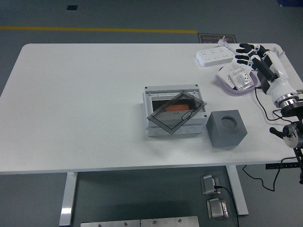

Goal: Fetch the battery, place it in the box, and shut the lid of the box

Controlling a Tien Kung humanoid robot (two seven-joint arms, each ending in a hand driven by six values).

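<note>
- One grey block [227, 128] with a round hole in its top sits nearest the front edge of the white table [85, 104], just right of the box.
- Next up, the box [174, 113] at mid-table; its see-through lid [177, 111] lies crooked across the opening, not shut flat.
- You can see the orange battery [179, 108] inside the box, under the lid.
- Further back on the right there's a shallow tray [229, 85] holding a small white part [239, 77].
- Right hand [251, 54] hovers at the tray's far edge, black fingers [242, 47] spread loosely, holding nothing.
- Furthest back: a white power strip [215, 55].
</note>
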